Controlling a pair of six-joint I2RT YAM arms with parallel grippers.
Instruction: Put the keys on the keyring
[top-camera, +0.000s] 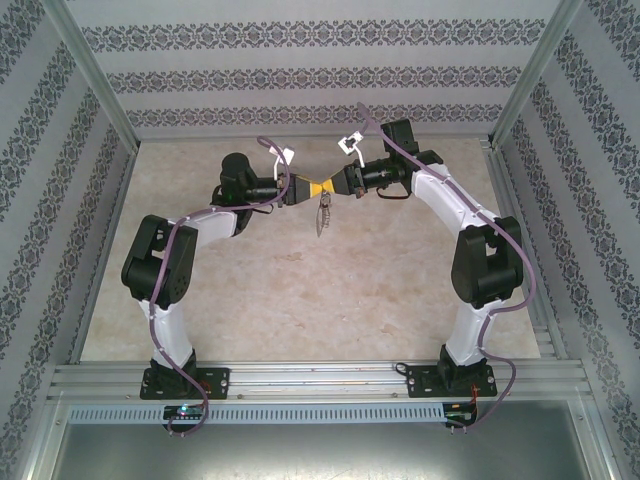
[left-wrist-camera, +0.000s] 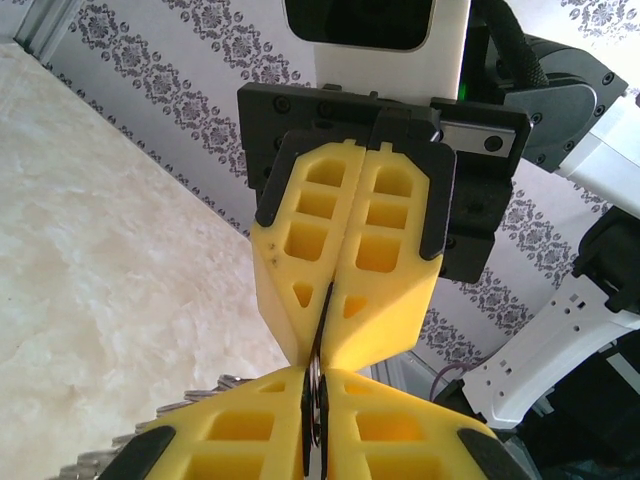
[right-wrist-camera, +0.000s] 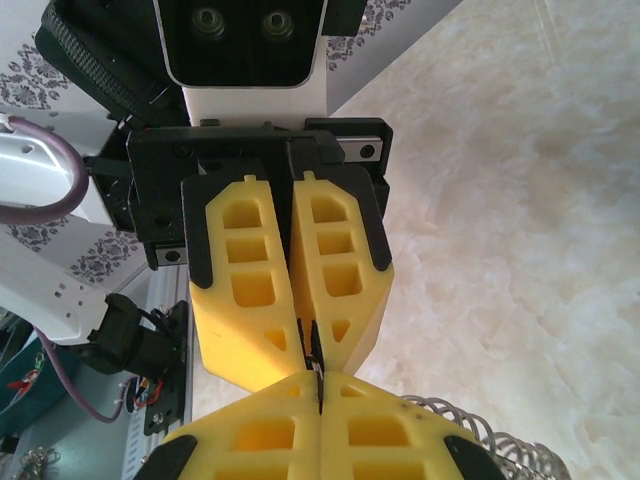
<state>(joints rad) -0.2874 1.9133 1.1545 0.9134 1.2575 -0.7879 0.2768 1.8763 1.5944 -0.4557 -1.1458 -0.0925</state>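
Observation:
My two yellow-fingered grippers meet tip to tip above the middle of the table. The left gripper (top-camera: 312, 190) (left-wrist-camera: 320, 378) is shut on the thin silvery edge of the keyring (left-wrist-camera: 318, 395). The loop and its chain (top-camera: 322, 213) hang below the meeting point. Coiled links of the chain (left-wrist-camera: 190, 405) (right-wrist-camera: 485, 425) show beside the fingers. The right gripper (top-camera: 334, 188) (right-wrist-camera: 320, 385) is shut on a thin black sliver that I take for the keys (right-wrist-camera: 319, 372). Most of it is hidden between the pads, so I cannot tell whether it is through the loop.
The beige marbled table top (top-camera: 300, 290) lies well below both grippers. Patterned walls (top-camera: 300, 70) enclose the back and sides. A metal rail (top-camera: 320, 380) carries both arm bases at the near edge.

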